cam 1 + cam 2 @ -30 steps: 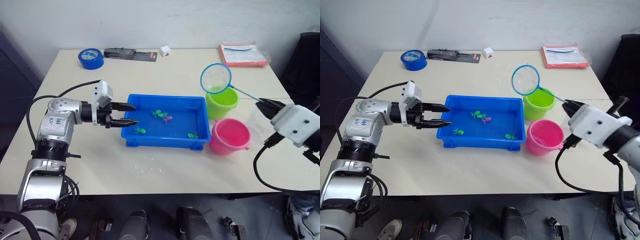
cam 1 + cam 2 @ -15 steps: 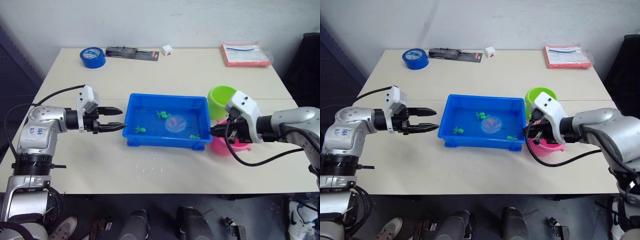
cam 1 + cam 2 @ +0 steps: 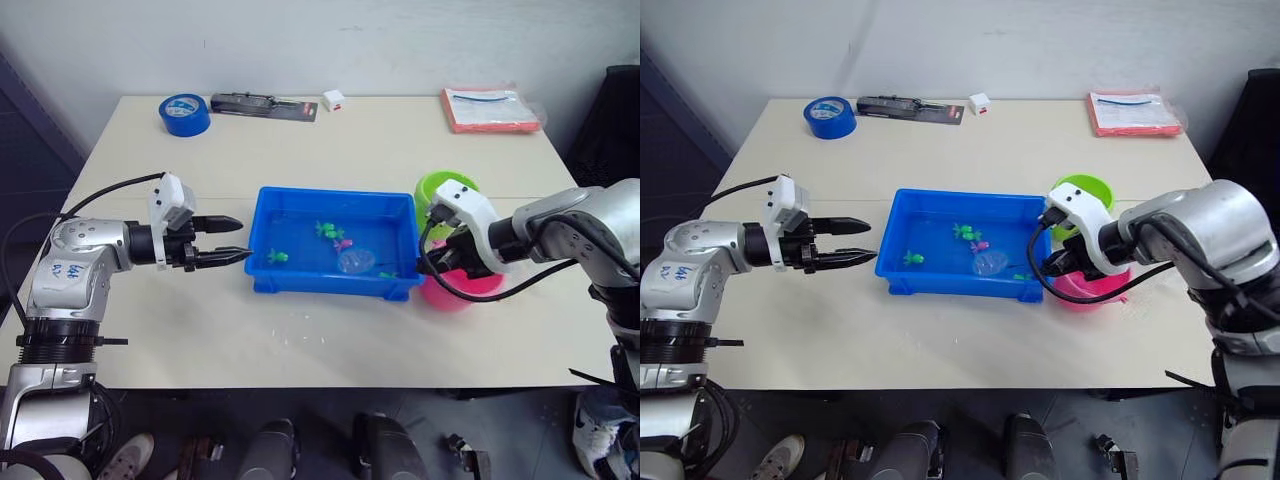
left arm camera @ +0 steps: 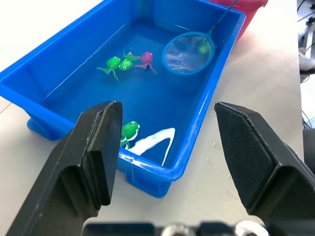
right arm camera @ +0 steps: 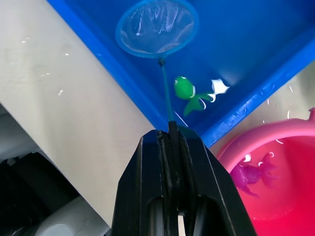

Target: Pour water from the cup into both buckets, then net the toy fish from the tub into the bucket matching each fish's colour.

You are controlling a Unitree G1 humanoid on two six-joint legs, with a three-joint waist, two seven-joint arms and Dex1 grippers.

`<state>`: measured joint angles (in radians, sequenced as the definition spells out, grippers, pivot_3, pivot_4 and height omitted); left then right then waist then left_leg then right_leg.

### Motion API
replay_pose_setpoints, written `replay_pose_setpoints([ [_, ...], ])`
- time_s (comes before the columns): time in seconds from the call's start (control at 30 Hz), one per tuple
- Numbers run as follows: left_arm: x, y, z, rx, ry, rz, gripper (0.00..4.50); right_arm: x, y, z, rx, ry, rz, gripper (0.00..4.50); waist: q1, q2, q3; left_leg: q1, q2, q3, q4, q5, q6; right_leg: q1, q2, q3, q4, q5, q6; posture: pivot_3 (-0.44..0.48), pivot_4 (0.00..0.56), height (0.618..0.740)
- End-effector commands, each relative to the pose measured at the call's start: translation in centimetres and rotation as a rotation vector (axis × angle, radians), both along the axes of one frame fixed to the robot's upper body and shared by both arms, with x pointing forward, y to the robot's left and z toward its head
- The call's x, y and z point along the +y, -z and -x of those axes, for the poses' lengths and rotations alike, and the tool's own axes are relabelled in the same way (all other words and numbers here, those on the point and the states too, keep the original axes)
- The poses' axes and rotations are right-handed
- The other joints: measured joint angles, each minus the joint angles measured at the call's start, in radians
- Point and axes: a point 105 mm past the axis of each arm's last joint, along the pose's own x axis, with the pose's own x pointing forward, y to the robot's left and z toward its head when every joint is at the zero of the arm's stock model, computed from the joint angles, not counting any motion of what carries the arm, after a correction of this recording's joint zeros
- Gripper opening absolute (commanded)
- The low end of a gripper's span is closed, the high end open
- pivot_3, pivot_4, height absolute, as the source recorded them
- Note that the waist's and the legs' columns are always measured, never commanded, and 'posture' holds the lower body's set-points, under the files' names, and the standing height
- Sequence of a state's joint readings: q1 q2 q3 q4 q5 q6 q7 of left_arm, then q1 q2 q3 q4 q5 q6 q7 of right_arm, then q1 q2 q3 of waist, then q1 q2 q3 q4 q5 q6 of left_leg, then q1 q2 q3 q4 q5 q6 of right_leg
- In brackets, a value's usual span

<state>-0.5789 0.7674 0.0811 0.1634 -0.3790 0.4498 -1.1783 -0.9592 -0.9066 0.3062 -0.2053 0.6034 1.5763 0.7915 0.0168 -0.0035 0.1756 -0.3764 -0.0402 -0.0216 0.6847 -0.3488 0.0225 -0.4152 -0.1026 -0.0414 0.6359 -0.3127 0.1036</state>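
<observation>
Cream-coloured bench point(image 3: 330, 140) against a white wall carries the work set. At its centre sits the blue tub point(image 3: 290, 283), holding water and toy fish. Clock positions below refer to the tub centre in the head views.

1. Right gripper point(image 5: 173, 135): jaws closed on the thin stick of the net point(image 4: 188, 53). The blue hoop lies low inside the tub at about 4 o'clock. No fish is visible in the mesh.
2. Left gripper point(image 3: 232, 241): jaws open and empty, held just beside the tub's 9 o'clock wall, not touching it.
3. Fish in the tub: a green pair point(image 4: 118, 64) and a pink fish point(image 4: 146, 58) close together near 12 o'clock; a green fish point(image 4: 129, 131) at 8 o'clock; another green fish point(image 5: 186, 90) at 4 o'clock, just beside the net stick.
4. Buckets: the lime green bucket point(image 3: 436, 186) stands at 2 o'clock and the pink bucket point(image 5: 275, 142) at 4 o'clock, both just outside the tub's 3 o'clock wall. The pink bucket contains water and one pink fish point(image 5: 253, 172).

Progress, judged: pouring appears complete; one pink fish is sorted. Remaining: one pink fish and four green fish. The green bucket's contents cannot be determined.

Non-task items at the far edge: blue tape roll point(image 3: 183, 115), red folder point(image 3: 490, 108).
</observation>
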Motion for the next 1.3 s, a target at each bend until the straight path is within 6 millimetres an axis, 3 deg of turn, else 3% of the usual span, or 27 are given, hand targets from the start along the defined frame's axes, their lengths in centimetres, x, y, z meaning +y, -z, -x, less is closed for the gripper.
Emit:
replay_pose_setpoints([
  [0.03,0.3,-1.2,0.4,-0.048,-0.008,0.009,3.26,-0.1,-0.4,-0.1,0.008,0.020,0.022,0.80,0.000,0.000,0.000,0.000,0.000,0.000,0.000,0.000,0.000,0.000,0.000,0.000,0.000,0.000,0.000,0.000,0.150,0.737],
  [0.27,0.6,-1.2,0.9,-0.048,-0.027,0.012,3.26,-0.2,0.3,-1.2,0.035,0.070,0.058,0.80,-0.005,0.000,0.000,0.000,0.000,0.000,0.000,0.000,0.000,0.000,0.000,0.000,0.000,0.000,0.000,0.000,0.150,0.737],
  [0.77,0.4,-1.7,0.8,-0.050,-0.014,-0.002,3.26,1.3,1.0,-3.0,-0.028,0.118,-0.046,0.80,-0.019,0.000,0.000,0.000,0.000,0.000,-0.001,0.000,0.000,0.000,0.000,-0.002,0.000,0.000,0.000,0.000,0.150,0.737],
  [0.97,0.5,-1.9,0.6,-0.054,-0.014,-0.006,3.26,1.9,0.1,-2.1,-0.032,0.084,-0.093,0.80,-0.019,0.000,0.000,0.000,0.000,0.000,-0.001,0.000,0.000,0.000,0.000,-0.002,0.000,0.000,0.000,0.000,0.150,0.737],
  [1.3,0.0,-2.3,0.2,-0.062,0.012,-0.012,3.26,1.1,-1.4,-0.2,-0.059,0.034,-0.162,0.80,-0.019,0.000,0.000,0.000,0.000,-0.001,-0.001,0.000,0.000,0.000,0.000,-0.002,0.000,0.000,0.000,0.000,0.150,0.737],
])
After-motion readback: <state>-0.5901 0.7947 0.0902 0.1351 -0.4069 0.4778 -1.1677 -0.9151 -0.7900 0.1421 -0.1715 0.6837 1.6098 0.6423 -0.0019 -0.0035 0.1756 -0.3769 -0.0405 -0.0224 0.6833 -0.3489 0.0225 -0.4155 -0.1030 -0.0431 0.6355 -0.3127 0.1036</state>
